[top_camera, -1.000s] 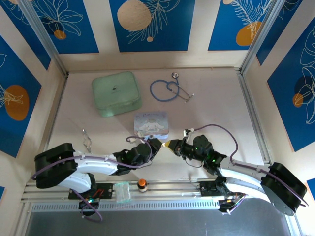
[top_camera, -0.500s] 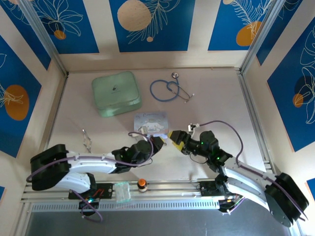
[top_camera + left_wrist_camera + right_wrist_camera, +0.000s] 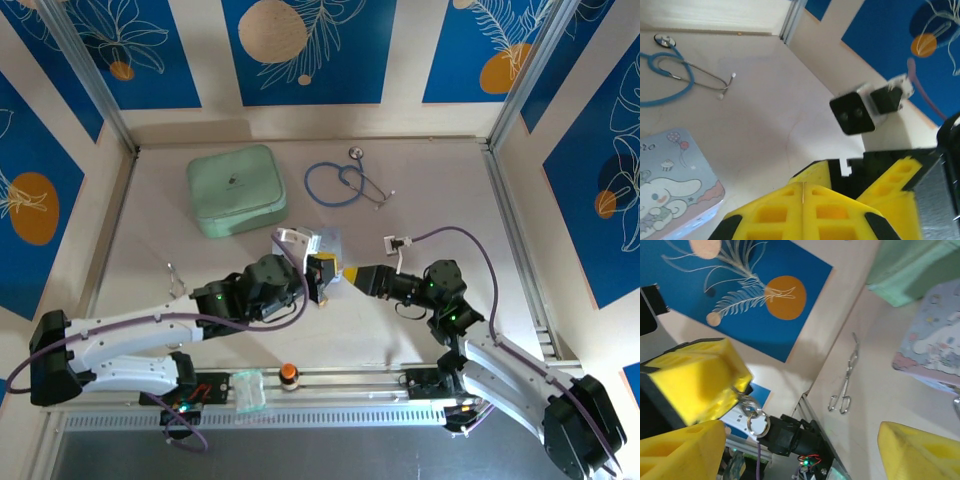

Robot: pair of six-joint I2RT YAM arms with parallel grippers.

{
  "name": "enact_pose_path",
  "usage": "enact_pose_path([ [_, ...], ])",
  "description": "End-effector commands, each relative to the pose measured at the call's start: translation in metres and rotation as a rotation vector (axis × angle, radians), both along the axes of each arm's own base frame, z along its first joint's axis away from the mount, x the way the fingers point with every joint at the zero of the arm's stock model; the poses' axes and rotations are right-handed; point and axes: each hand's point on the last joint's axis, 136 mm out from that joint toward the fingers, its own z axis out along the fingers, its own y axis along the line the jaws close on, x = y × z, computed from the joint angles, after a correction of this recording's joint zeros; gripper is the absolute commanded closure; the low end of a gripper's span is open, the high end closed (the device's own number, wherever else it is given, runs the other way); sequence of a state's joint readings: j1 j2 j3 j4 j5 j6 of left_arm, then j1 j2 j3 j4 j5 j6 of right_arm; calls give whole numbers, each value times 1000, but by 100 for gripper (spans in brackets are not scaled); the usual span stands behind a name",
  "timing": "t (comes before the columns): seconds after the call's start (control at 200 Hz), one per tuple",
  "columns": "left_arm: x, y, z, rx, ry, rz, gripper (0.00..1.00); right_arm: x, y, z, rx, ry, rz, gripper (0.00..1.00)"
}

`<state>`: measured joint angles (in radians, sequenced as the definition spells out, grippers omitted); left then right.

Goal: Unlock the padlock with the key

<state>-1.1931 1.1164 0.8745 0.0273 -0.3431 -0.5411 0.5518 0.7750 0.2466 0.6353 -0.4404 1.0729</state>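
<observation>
Resting wire clip [image 3: 177,282]: flat on the surface [image 3: 440,200] beside my left forearm, well apart from the work.
Left end effector [image 3: 804,200]: pads pressed together. Over the last second I have raised this arm almost straight up, so it now hangs well above the surface.
Key [image 3: 804,191]: a thin silver edge in the seam of those pads, which I take for it; a split ring [image 3: 758,423] dangles beneath them.
Tin [image 3: 675,195]: pale blue, cartoon-printed, partly hidden under my left wrist from above.
Right end effector [image 3: 800,440]: fingers wide apart, holding nothing. It has followed the left one upward and faces it tip to tip.
Padlock: I cannot place it; a grey sliver at the right edge of my right wrist view is too little to tell.
Meaning: both tips travelled together, so I judge this a mid-air pass or line-up, with the unlocking itself not yet begun.
</observation>
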Motion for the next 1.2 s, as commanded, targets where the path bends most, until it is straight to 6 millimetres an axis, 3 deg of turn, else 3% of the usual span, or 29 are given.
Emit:
enact_pose_path([
  [0.0,-4,9,22,36,-103,-63,100,-11,8,39,60,-168,54,23],
  [0.24,-16,5,47,-226,-26,-114,100,-29,22,66,133,-258,105,35],
  [0.435,-22,5,64,-324,-8,-150,100,-35,23,79,169,-298,108,36],
  [0.615,-24,5,67,-374,9,-159,100,-38,27,86,188,-304,132,48],
  [0.79,-24,5,66,-385,20,-156,100,-32,22,88,203,-306,90,53],
  [1.041,-22,5,65,-405,30,-149,100,-32,23,91,211,-316,95,83],
  [1.196,-20,7,62,-404,31,-133,100,-33,22,87,209,-307,91,89],
])
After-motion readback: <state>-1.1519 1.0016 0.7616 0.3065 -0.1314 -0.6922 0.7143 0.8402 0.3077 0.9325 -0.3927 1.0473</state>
